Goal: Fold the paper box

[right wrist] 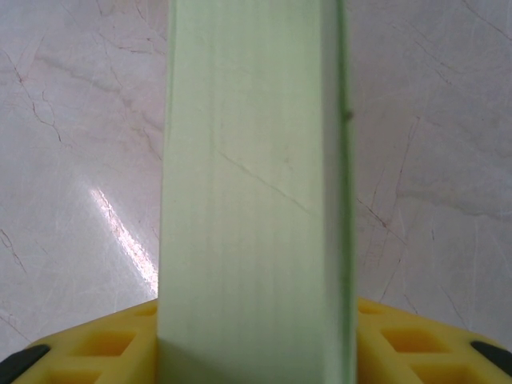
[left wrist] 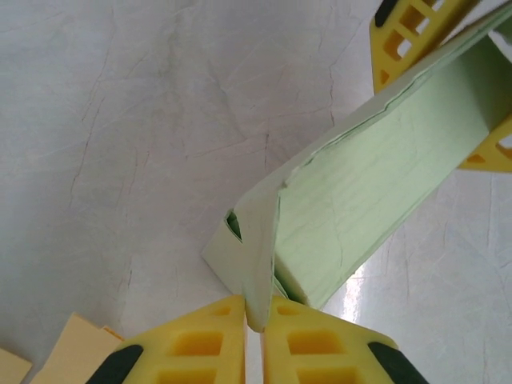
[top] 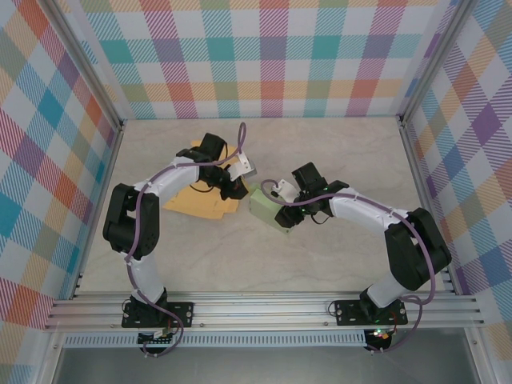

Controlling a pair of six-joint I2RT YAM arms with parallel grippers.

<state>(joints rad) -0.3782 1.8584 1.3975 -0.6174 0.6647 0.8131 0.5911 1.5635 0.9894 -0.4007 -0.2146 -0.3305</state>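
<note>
While the right fingers (top: 282,214) clasp the body of the pale green paper box (top: 266,210) from both sides, the left fingers (top: 238,190) are slightly open around a thin end flap (left wrist: 258,264) at its other end, so only the right arm is grasping the box. It sits at the middle of the overhead frame over the marbled surface (top: 344,152), just right of some flat tan sheets (top: 196,202); whether it rests there or is lifted a little I cannot tell. In the left wrist view the box runs from lower centre to the upper right corner, squared into a sleeve, with a dark gap showing beside the flap. The step in hand looks like closing that end. Next, I judge, the left arm must swing the flap across the opening and tuck it in — with the right grip firm so the sleeve neither twists nor collapses.
</note>
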